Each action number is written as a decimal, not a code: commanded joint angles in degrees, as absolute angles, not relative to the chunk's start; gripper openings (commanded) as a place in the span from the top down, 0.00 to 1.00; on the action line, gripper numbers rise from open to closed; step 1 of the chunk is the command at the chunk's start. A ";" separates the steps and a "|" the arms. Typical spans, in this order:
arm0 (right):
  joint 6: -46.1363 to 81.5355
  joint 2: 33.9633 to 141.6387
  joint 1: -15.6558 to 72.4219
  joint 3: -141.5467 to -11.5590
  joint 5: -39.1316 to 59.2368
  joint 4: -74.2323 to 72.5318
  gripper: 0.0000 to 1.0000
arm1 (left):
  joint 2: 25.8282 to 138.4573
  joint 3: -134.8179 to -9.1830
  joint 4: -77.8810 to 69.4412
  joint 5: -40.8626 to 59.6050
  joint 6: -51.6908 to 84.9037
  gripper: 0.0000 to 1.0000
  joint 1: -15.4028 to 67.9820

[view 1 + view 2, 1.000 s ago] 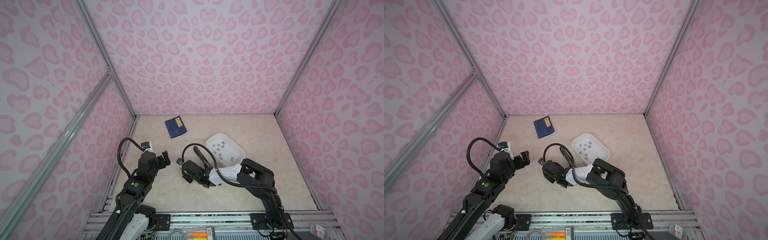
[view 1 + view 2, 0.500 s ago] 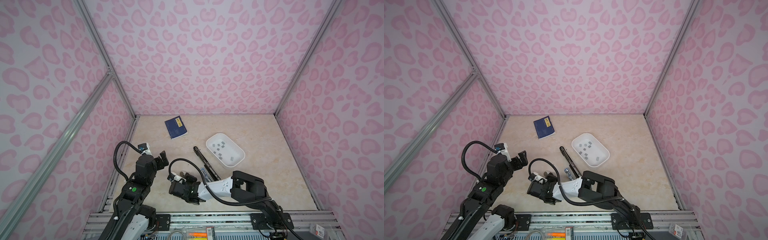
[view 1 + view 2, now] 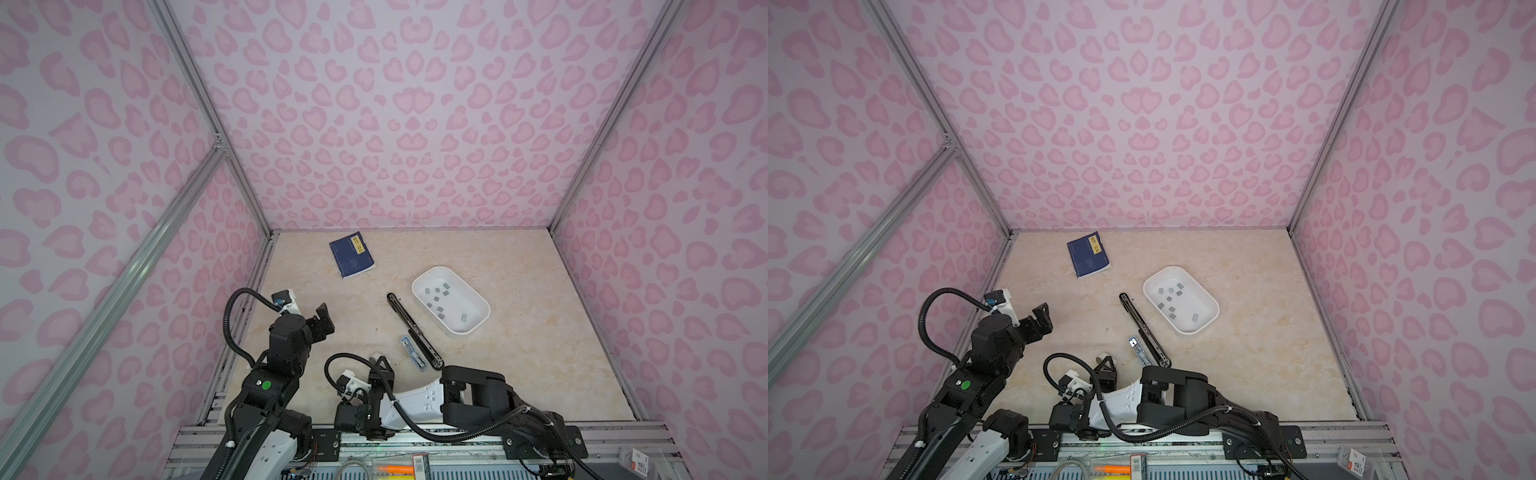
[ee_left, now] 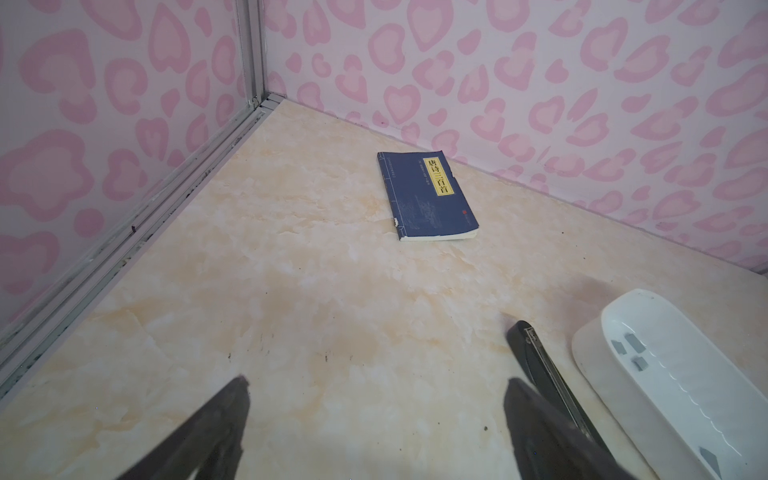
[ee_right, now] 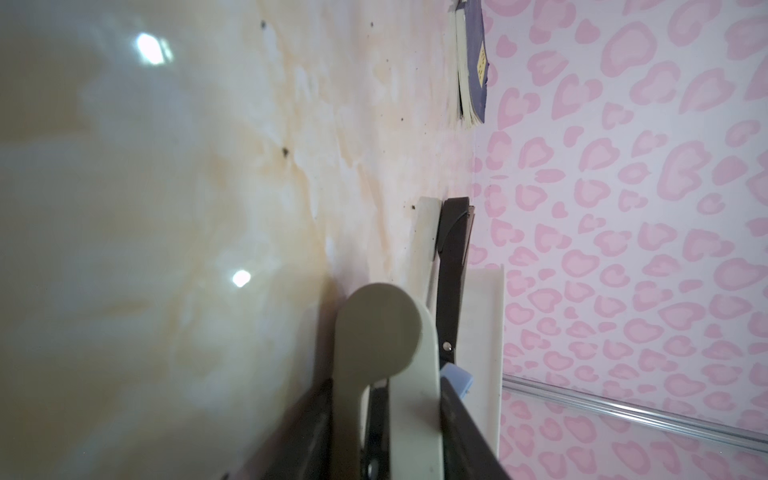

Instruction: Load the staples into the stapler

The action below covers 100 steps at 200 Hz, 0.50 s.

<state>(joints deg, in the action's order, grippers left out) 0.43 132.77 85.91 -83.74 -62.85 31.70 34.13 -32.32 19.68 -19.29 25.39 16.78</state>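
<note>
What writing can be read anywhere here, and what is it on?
"唐诗三百首": on the yellow label of the blue book, left wrist view.
Smaller print on its cover: too small to read.
Packet label at the front rail, in a top view: too blurred.

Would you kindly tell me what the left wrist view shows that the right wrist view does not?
Only the left wrist view: the staples lying in the tray, and the left gripper with jaws wide apart. Only the right wrist view: a cream rounded piece close to the camera and a pale blue part beside the stapler; here the tray is seen side-on, its inside hidden. Both: book, stapler, tray and table.
</note>
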 commanded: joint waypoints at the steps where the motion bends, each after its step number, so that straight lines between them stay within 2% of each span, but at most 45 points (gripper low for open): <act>1: 0.17 133.25 86.27 -82.90 -51.87 37.59 0.51 | 34.54 -32.82 18.72 -19.11 25.32 0.04 16.76; 24: -1.88 131.40 86.77 -81.25 -49.10 35.00 0.43 | 34.36 -32.93 18.85 -19.08 25.30 0.04 16.72; 100: -4.30 118.43 87.74 -75.83 -38.92 26.74 0.30 | 34.04 -32.83 18.84 -19.08 25.14 0.04 16.72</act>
<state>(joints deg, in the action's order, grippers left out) -3.68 121.12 87.50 -77.47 -46.63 29.82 33.89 -32.38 19.75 -19.27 25.39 16.78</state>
